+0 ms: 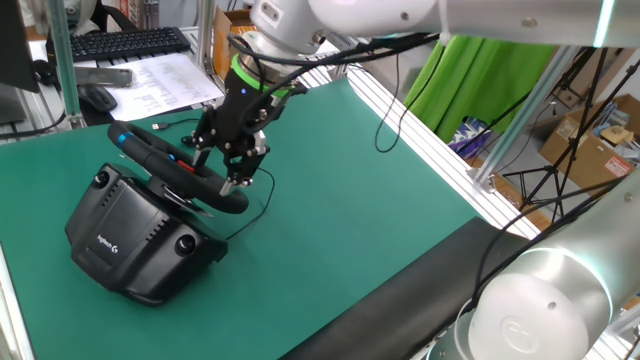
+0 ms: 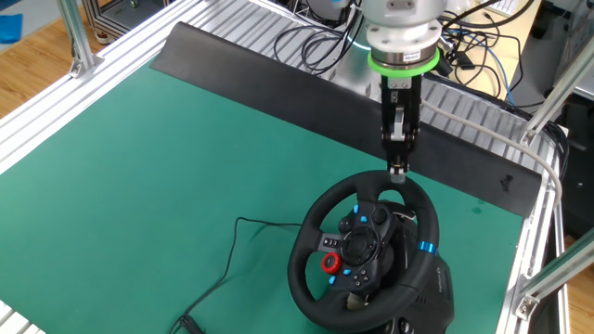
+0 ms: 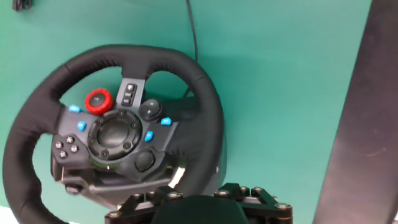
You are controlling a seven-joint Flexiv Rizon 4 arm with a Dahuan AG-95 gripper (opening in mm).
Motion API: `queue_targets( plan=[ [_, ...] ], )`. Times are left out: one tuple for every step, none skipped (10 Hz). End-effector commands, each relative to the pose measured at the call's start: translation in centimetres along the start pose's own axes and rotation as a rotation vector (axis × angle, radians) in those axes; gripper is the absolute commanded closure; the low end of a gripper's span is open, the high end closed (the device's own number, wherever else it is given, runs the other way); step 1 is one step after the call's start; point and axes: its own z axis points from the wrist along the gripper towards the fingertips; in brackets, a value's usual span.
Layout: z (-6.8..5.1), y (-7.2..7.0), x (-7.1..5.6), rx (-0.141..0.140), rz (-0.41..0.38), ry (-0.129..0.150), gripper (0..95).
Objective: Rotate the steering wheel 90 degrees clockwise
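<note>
The steering wheel [image 1: 180, 170] is a black round rim on a bulky black base [image 1: 130, 235], at the left of the green mat. In the other fixed view the steering wheel [image 2: 367, 246] faces the camera, with its blue stripe [image 2: 425, 248] at the right side and a red button [image 2: 330, 263] at the lower left. My gripper [image 2: 397, 171] comes down on the far top of the rim with its jaws about half open. In the one fixed view the gripper [image 1: 238, 182] straddles the rim's right end. In the hand view the steering wheel's rim [image 3: 202, 124] runs down between my jaws; the fingertips are hidden.
The wheel's black cable [image 2: 232, 250] trails left over the mat. A black strip [image 2: 278, 79] and aluminium rails border the far side. A keyboard [image 1: 130, 42], a mouse [image 1: 97, 97] and papers [image 1: 165, 80] lie beyond the mat.
</note>
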Motion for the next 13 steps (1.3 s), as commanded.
queue_targets(
  plan=[
    [-0.05, 0.06, -0.03, -0.006, 0.014, 0.010, 38.0],
    [-0.05, 0.06, -0.03, -0.007, 0.022, 0.009, 38.0],
    [-0.05, 0.06, -0.06, -0.009, 0.043, 0.008, 38.0],
    [-0.04, 0.06, -0.06, -0.010, 0.054, 0.006, 38.0],
    [-0.03, 0.06, -0.08, -0.008, 0.049, -0.005, 38.0],
    [-0.03, 0.06, -0.11, -0.006, 0.030, -0.012, 38.0],
    [-0.03, 0.06, -0.12, 0.000, 0.010, -0.035, 38.0],
    [-0.03, 0.06, -0.12, 0.007, -0.007, -0.061, 38.0],
    [-0.04, 0.06, -0.12, 0.012, -0.019, -0.077, 38.0],
    [-0.04, 0.06, -0.12, 0.017, -0.032, -0.096, 38.0],
    [-0.06, 0.05, -0.12, 0.022, -0.033, -0.119, 38.0],
    [-0.06, 0.05, -0.12, 0.021, -0.015, -0.143, 38.0],
    [-0.07, 0.05, -0.12, 0.022, -0.002, -0.161, 38.0]
  ],
)
